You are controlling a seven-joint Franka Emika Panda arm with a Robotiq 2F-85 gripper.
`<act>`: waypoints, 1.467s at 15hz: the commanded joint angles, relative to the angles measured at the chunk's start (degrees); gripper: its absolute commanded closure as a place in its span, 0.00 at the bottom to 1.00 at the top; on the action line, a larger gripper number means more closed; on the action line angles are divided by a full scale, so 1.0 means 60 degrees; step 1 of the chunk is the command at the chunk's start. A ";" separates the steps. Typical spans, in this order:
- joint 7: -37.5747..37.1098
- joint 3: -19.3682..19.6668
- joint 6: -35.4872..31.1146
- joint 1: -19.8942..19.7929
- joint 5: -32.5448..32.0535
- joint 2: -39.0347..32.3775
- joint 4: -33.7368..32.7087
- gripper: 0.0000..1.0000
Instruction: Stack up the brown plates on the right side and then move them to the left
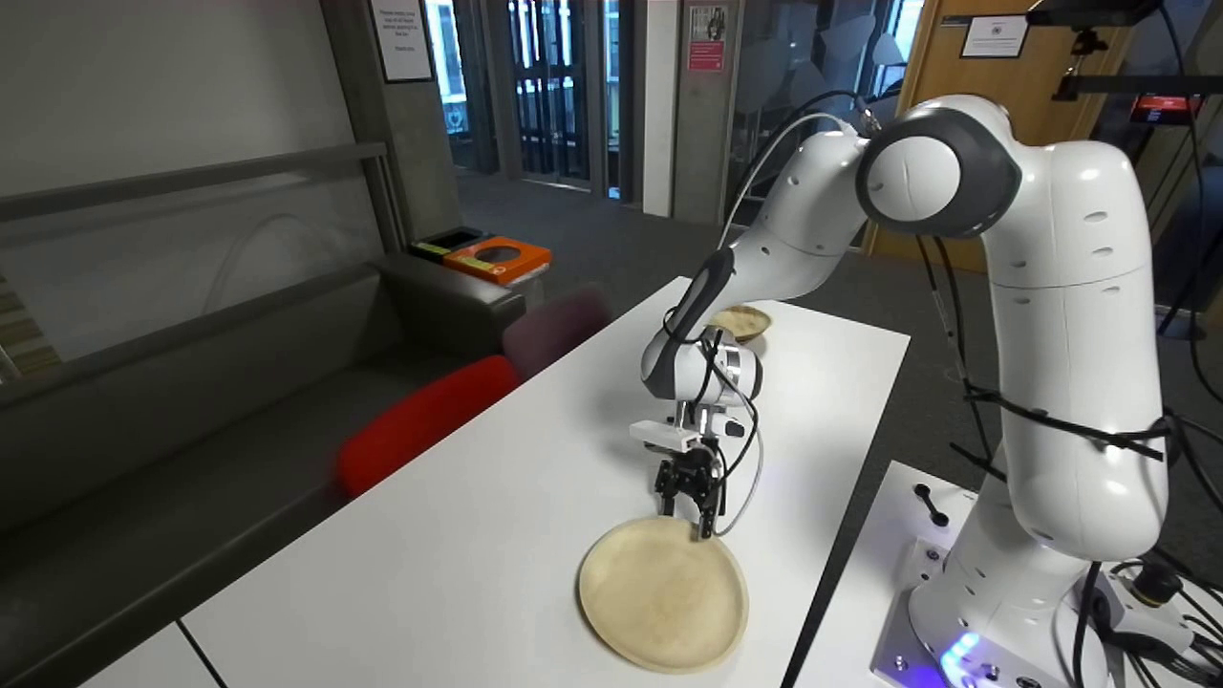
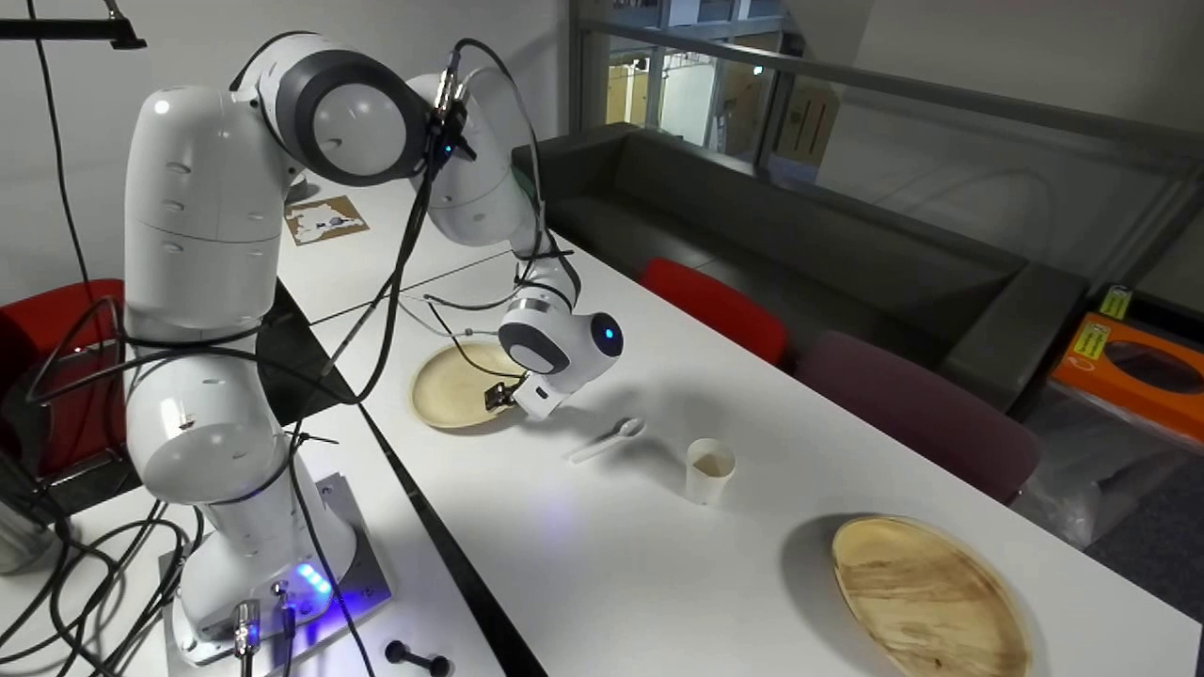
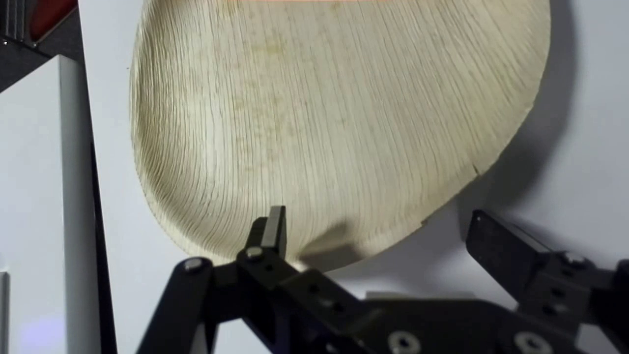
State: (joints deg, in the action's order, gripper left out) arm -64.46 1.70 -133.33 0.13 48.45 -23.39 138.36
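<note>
Two spots on the white table [image 1: 430, 592] are occupied by brown plates [image 2: 456, 390], set well apart; whether more than one is stacked at either cannot be told.

Near plate [image 1: 664, 594]: hollow turned up, fine grain running across it, a dark shadow [image 3: 331, 254] thrown just inside the rim, where the gripper [image 3: 377, 219] is poised. Jaws are released and spread wide, with the rim left between: one finger [image 3: 275, 233] is seen over the hollow, the opposite one over bare table outside. Whether finger and plate are touching cannot be judged.

Far plate [image 2: 931, 597]: placed toward the opposite end of the table, its streaked brown inside faced up; partly masked by the arm [image 1: 803, 210] in an exterior view.

White cup [image 2: 705, 486]: stood upright between the two spots in an exterior view. A tan patch is visible deep inside (contents or shaded bottom, cannot be told). A white spoon [image 2: 607, 441] is laid on the table near the cup, between it and the gripper.

Orange-topped container [image 1: 495, 271]: noted in both exterior views, beyond the table, with a rounded opening in its top; its inside is too dark to be read.
</note>
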 commanded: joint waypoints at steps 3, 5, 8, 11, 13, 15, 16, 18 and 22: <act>0.0996 -0.0005 -0.0124 -0.0017 0.0334 0.0288 0.0419 0.32; 0.1208 0.0000 -0.0083 -0.0035 0.0362 0.0309 0.0443 0.50; 0.1466 0.0002 -0.0069 -0.0030 0.0399 0.0377 0.0489 0.72; 0.1867 0.0034 -0.0034 -0.0052 0.0366 0.0866 0.0713 0.93; 0.2293 0.0118 -0.0180 -0.0080 0.0333 0.1721 0.1091 1.00; 0.2579 0.0228 -0.0249 -0.0114 0.0301 0.2651 0.1424 0.98; 0.2622 0.0292 -0.0266 -0.0126 0.0244 0.3062 0.1498 1.00; 0.2550 0.0423 -0.0120 -0.0177 0.0012 0.4019 0.1604 0.98; 0.1820 0.0702 0.0819 -0.0604 -0.1055 0.5002 0.0734 0.98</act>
State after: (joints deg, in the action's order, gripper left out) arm -51.23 4.95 -132.42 -0.98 45.96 0.63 144.10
